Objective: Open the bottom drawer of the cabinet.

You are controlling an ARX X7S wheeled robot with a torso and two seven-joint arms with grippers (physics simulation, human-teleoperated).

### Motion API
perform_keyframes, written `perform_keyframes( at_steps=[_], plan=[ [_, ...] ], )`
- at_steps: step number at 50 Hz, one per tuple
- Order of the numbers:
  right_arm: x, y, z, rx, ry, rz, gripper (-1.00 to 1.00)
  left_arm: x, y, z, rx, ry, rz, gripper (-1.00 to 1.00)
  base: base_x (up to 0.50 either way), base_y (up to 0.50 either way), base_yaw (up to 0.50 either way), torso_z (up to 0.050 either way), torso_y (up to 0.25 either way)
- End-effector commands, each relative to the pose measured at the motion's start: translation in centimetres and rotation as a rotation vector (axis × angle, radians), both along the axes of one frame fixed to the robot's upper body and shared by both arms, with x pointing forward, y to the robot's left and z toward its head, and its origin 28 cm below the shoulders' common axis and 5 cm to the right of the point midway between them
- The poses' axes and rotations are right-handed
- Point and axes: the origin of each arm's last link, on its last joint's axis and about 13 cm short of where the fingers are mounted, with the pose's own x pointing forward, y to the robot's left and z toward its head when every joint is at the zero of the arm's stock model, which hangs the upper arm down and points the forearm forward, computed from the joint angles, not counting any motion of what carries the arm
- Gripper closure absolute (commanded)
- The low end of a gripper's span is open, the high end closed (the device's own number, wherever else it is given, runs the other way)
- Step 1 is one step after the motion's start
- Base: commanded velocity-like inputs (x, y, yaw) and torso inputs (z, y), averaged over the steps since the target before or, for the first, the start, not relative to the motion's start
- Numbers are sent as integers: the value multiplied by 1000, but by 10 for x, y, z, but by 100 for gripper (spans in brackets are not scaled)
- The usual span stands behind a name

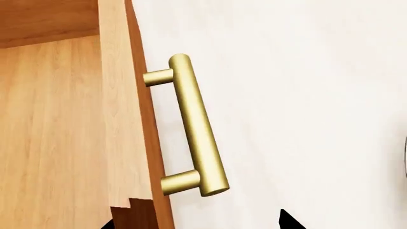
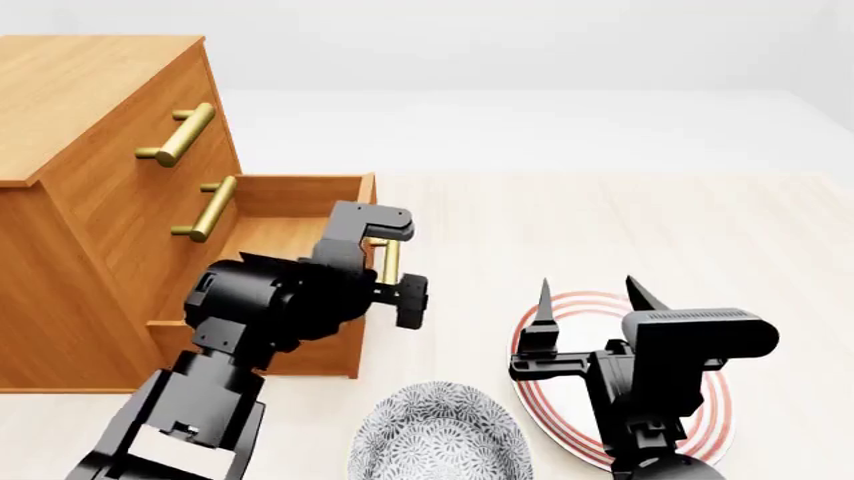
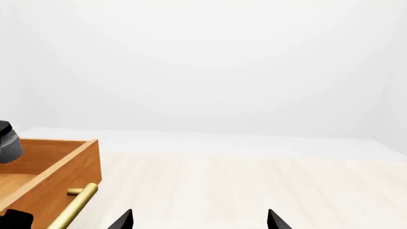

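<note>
The orange-brown cabinet point(image 2: 94, 200) stands at the left of the head view. Its bottom drawer point(image 2: 300, 195) is pulled out, showing its inside. The drawer's brass handle point(image 1: 197, 129) sticks out from the drawer front point(image 1: 124, 119) in the left wrist view. My left gripper point(image 1: 194, 225) is open, with its fingertips point(image 1: 286, 222) spread on either side just short of the handle and not touching it. In the head view the left gripper point(image 2: 380, 240) sits at the drawer front. My right gripper point(image 2: 589, 295) is open and empty above a plate. The right wrist view also shows it point(image 3: 198, 220).
A red-striped plate point(image 2: 707, 420) lies under my right gripper. A patterned grey bowl point(image 2: 441, 435) stands near the front edge. The two upper drawers are shut, each with a brass handle point(image 2: 174, 135). The open drawer point(image 3: 57, 171) also shows in the right wrist view.
</note>
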Motion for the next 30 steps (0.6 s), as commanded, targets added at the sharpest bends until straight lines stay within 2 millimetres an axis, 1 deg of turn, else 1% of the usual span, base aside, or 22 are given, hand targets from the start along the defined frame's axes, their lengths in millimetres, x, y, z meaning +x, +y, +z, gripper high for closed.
perform_keyframes(
  at_steps=[1,8,13,17,20,22,23,24,26,28,30],
  plan=[
    [0,0,-2,3,4,1,-100,-11,-5,31,-209,-235,-86,-100,0,0,0,0,0],
    [1,2,-1,1,4,6,-100,-24,10,56,-284,-398,-76,-100,0,0,0,1,1],
    [2,2,-1,-1,6,8,-100,-28,18,65,-289,-483,-28,-100,0,0,0,0,0],
    [3,3,0,-6,5,7,-100,-39,19,66,-246,-626,9,-100,0,0,0,0,0],
    [4,2,1,-8,1,3,-100,-57,18,61,-188,-722,42,-100,0,0,0,0,0],
    [4,2,2,-10,-1,1,-100,-68,19,59,-203,-754,54,-100,0,0,0,0,0],
    [4,2,3,-19,-12,-4,-100,-82,21,55,-200,-788,88,-100,0,0,0,0,0],
    [3,3,4,-28,-22,-8,-100,-90,23,53,-206,-810,108,-100,0,0,0,0,0],
    [3,3,6,-43,-44,-15,-100,-102,25,52,-223,-843,122,-100,0,0,0,0,0],
    [5,6,15,-71,-88,-20,-100,-122,29,49,-192,-942,166,-100,0,0,0,0,0],
    [6,7,21,-97,-111,-20,-100,-129,30,47,-169,-978,175,-100,0,0,0,0,0]
  ],
)
